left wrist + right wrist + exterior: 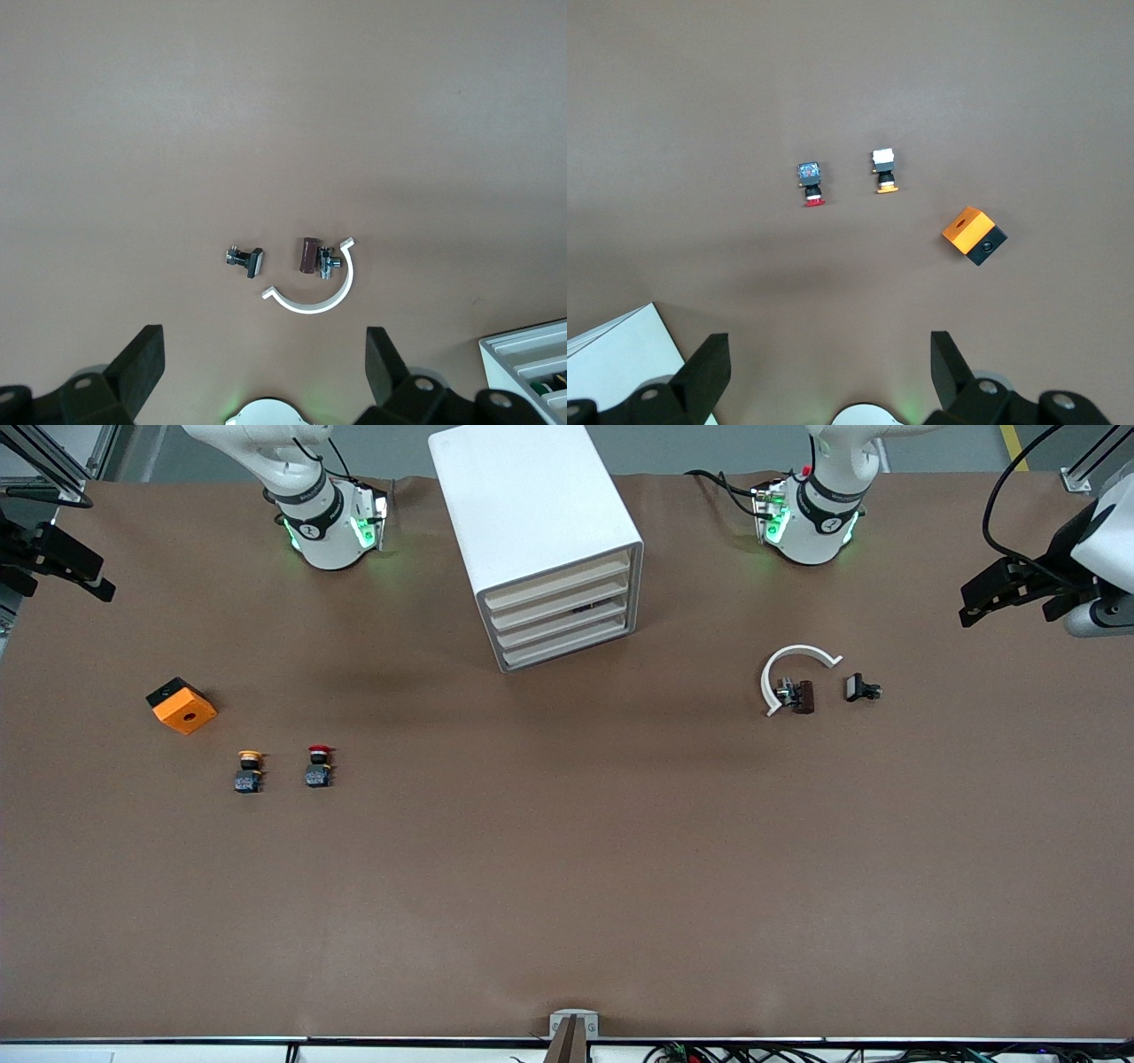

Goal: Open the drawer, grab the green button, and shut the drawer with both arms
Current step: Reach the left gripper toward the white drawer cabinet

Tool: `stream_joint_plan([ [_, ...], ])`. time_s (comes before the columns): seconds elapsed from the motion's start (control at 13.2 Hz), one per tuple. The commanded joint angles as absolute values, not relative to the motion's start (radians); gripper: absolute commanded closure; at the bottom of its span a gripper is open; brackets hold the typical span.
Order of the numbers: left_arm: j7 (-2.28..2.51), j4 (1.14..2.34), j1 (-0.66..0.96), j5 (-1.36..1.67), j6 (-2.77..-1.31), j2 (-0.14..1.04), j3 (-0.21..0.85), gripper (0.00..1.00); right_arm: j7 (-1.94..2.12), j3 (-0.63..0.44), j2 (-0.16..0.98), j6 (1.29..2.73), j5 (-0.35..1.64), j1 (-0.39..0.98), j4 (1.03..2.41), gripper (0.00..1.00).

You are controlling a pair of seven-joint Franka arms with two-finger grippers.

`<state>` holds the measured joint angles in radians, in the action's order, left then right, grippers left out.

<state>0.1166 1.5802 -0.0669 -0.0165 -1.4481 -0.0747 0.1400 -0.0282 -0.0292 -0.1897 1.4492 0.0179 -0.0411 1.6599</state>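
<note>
So at this point nothing had been touched. The cabinet (pixel 523 487) sat at 12 o'clock on the counter (pixel 567 886), its front turned toward roughly 5 o'clock, which I'd guess was to give an arm a clean line of pull. All four drawers (pixel 558 615) looked pushed in.

The green button wasn't out on the counter anywhere. There was a dark speck in the gap of one of the lower drawers and a hint of green at the cabinet's edge in the left wrist view, so it was probably inside, but I couldn't tell for sure.

The left gripper (pixel 264 372) hung with its fingers spread wide and nothing in them, over the 3 o'clock end above a white clip (pixel 791 657), a brown part (pixel 802 696) and a black part (pixel 860 688). The right gripper (pixel 831 372) was just as wide and empty at the 9 o'clock end, over the orange block (pixel 182 706), yellow button (pixel 249 771) and red button (pixel 318 766). Those two were decoys, I think.

Both arms looked parked wide to keep the drawer fronts clear.
</note>
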Motion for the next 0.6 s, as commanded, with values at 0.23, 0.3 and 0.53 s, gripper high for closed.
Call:
stream_joint_plan([
  [0.23, 0.083, 1.445, -0.068, -0.092, -1.416, 0.018, 0.144, 0.0, -0.032, -0.015, -0.221, 1.459, 0.018, -0.057, 1.687, 0.0],
  [0.3, 0.084, 1.439, -0.063, -0.091, -1.414, 0.052, 0.144, 0.0, -0.031, -0.015, -0.221, 1.46, 0.018, -0.057, 1.687, 0.0],
  [0.53, 0.083, 1.427, -0.067, -0.106, -1.424, 0.13, 0.144, 0.0, -0.031, -0.015, -0.221, 1.462, 0.018, -0.055, 1.687, 0.0],
])
